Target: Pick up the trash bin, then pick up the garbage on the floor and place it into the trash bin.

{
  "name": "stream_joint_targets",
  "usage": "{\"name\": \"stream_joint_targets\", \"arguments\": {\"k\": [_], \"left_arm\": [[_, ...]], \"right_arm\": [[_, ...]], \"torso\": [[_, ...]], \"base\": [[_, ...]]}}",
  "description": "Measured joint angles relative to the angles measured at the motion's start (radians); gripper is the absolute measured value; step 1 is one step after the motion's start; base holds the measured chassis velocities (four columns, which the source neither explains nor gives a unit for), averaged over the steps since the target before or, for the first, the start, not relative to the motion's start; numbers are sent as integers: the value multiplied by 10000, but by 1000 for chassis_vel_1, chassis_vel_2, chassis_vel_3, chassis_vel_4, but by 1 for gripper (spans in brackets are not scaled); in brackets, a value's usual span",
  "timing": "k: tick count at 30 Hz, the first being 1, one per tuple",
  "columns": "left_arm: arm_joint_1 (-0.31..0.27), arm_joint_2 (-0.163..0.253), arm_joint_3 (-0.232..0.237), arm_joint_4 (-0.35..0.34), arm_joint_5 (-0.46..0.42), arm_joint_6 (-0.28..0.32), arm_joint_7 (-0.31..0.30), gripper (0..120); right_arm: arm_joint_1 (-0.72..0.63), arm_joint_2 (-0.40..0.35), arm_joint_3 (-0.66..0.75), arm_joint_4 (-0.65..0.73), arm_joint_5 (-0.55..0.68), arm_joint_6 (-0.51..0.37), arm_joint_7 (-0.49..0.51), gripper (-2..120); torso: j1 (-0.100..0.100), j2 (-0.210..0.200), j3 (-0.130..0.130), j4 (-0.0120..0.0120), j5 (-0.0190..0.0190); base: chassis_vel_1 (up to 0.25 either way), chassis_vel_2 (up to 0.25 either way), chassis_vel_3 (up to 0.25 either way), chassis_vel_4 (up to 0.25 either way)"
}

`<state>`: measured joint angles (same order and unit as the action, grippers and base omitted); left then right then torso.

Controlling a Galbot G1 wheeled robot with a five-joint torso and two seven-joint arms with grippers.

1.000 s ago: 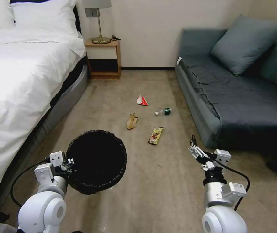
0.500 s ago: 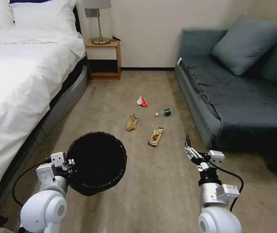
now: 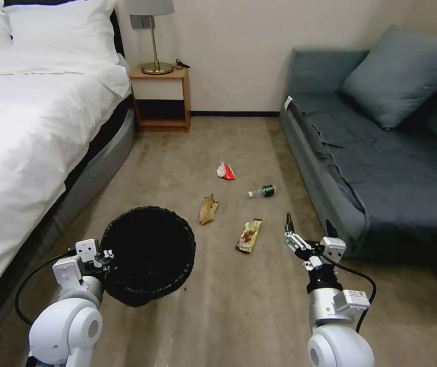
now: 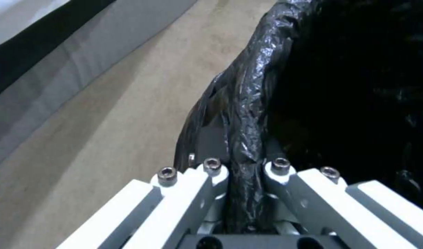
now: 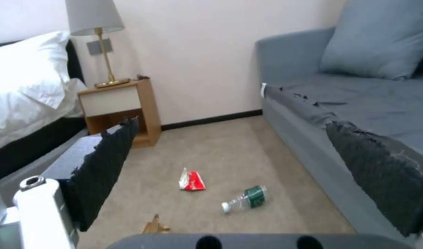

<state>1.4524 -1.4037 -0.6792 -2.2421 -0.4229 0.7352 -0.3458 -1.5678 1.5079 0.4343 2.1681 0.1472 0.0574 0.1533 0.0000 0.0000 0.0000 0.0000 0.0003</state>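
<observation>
- The left pincer [image 3: 107,256] is clamped tight on the near-left rim of the trash bin [image 3: 148,255]; in the left wrist view its white fingers [image 4: 211,180] pinch a fold of crinkled, glossy black bag.
- The trash bin, round with a dark interior, hangs just right of that pincer above the beige short-pile floor [image 3: 238,306].
- A brown banana peel [image 3: 208,209], limp and curled, lies beyond the bin, well left of the right pincer.
- A red-and-white crumpled wrapper [image 3: 225,172] sits farther off, ahead and left of the right pincer.
- A flat yellow-brown snack wrapper [image 3: 249,236] lies just left of the right pincer; its print cannot be read.
- A small clear bottle [image 3: 262,191] with white cap and green label lies on its side ahead of the right pincer; the label's writing is too small to read.
- The right pincer [image 3: 289,228] hovers above the floor beside the grey-blue sofa [image 3: 381,168], spread wide and empty, its dark textured pads [image 5: 105,173] well apart in the right wrist view.
</observation>
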Motion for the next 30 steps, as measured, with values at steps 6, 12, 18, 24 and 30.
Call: {"name": "stream_joint_targets", "arguments": {"k": [6,12,18,24,30], "left_arm": [[-29,-45,-29,31,2,0,-1,4],[-38,-88,-34,48,4,0,-3,4],[-46,-106,-38,70,5,0,-3,4],[-49,-129,-81,133,8,0,-5,4],[-116,-136,-182,207,3,1,-4,4]], "right_arm": [[45,-12,-59,-78,-18,-14,-2,100],[75,-46,-61,-153,-22,-15,-2,100],[158,-67,-94,-250,-21,-32,-2,100],[255,-98,-161,-409,-23,-41,-2,100],[489,-240,-283,-659,-60,-60,-21,100]], "torso": [[-1,0,0,0,-4],[0,0,0,0,-4],[0,0,0,-1,-4],[0,0,0,0,-5],[1,-1,1,0,-3]], "base": [[-186,193,183,-189],[-216,204,207,-211],[-202,193,201,-198],[-182,178,183,-194],[-118,130,119,-126]]}}
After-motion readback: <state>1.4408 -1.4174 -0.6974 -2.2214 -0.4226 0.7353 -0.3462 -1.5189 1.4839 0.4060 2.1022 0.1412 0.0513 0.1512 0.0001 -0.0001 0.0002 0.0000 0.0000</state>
